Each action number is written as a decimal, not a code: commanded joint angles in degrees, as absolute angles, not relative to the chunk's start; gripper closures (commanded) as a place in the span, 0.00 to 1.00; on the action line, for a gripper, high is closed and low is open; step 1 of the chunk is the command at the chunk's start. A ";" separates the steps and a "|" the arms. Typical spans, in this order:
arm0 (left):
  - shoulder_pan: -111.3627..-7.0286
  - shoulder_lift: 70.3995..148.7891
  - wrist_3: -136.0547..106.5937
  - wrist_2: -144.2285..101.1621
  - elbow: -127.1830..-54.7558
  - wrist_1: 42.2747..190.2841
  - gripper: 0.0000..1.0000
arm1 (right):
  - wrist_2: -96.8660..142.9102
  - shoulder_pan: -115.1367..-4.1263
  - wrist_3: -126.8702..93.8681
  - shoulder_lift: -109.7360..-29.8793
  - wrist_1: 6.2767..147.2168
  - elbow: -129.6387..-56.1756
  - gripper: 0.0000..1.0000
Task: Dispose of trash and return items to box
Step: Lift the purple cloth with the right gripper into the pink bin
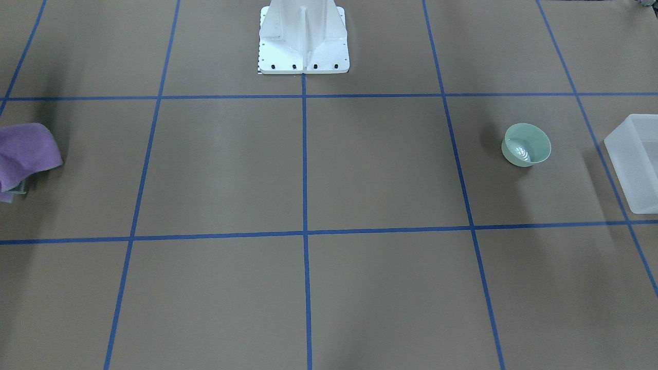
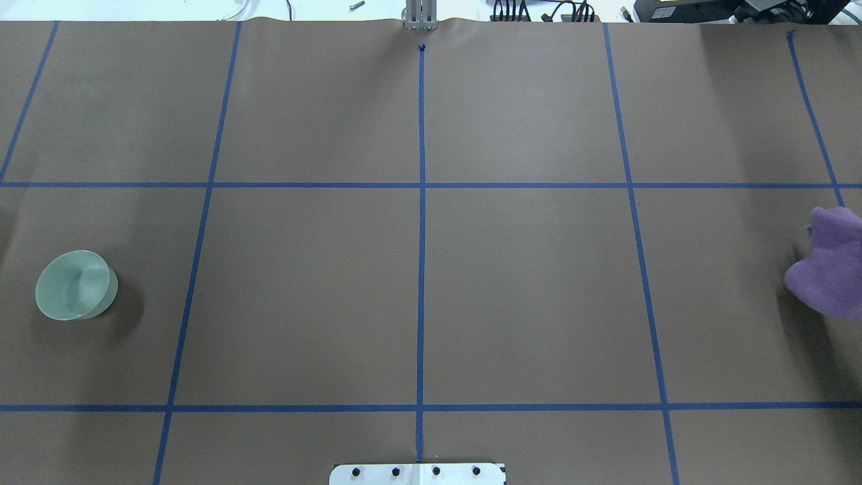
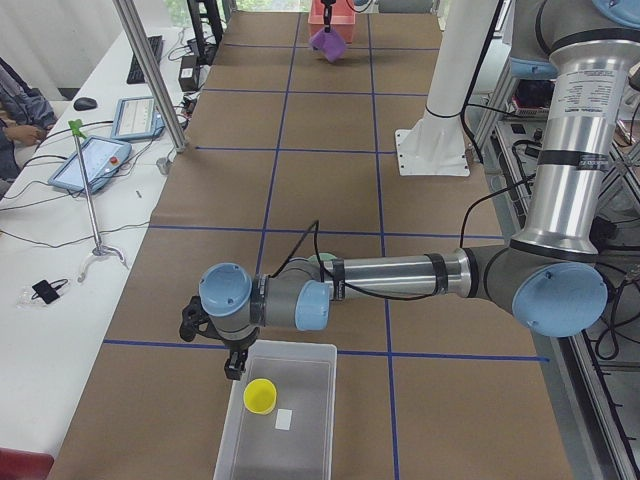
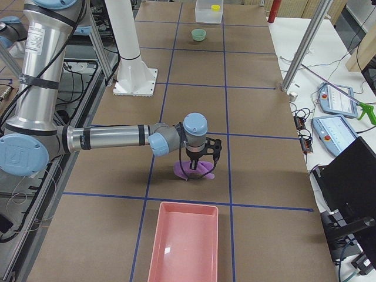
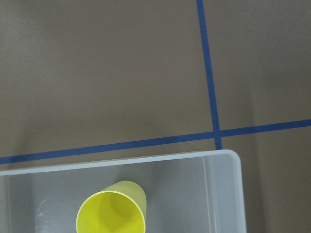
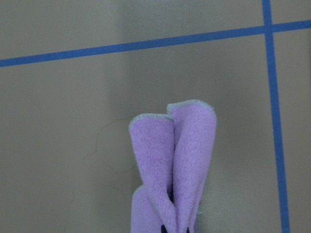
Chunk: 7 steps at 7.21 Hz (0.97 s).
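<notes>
The yellow tumbler [image 3: 261,396] stands upright inside the frosted-white box [image 3: 290,347]; the left wrist view looks down on the tumbler [image 5: 112,213] and the box's wall [image 5: 228,194]. My left gripper [image 3: 235,368] hangs over the box's far rim; I cannot tell if it is open or shut. The pale-green bowl [image 1: 526,145] sits upright and empty on the table beside the box [image 1: 637,164]. My right gripper [image 4: 201,160] is shut on a purple cloth [image 6: 175,160], bunched into upright folds, its lower end near the table [image 4: 194,170].
A pink tray [image 4: 185,241] lies near the cloth at my right end of the table. The white robot pedestal [image 1: 303,41] stands at the middle back. Blue tape lines grid the brown table. Operators' desks with tablets run along the far side.
</notes>
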<state>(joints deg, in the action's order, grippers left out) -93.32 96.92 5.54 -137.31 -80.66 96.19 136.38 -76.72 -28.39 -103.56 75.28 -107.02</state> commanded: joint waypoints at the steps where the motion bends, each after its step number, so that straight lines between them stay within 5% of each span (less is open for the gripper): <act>1: -91.86 98.00 1.53 -138.33 -82.71 93.25 0.02 | 136.24 -91.86 -2.00 -102.32 100.91 -113.34 1.00; 3: -88.62 99.04 -3.03 -138.52 -83.32 93.60 0.02 | 124.08 -102.10 20.73 -92.67 120.72 -110.51 1.00; 7: -82.37 99.76 -13.71 -138.43 -84.46 99.23 0.02 | 123.66 -105.38 27.69 -95.09 98.51 -86.89 1.00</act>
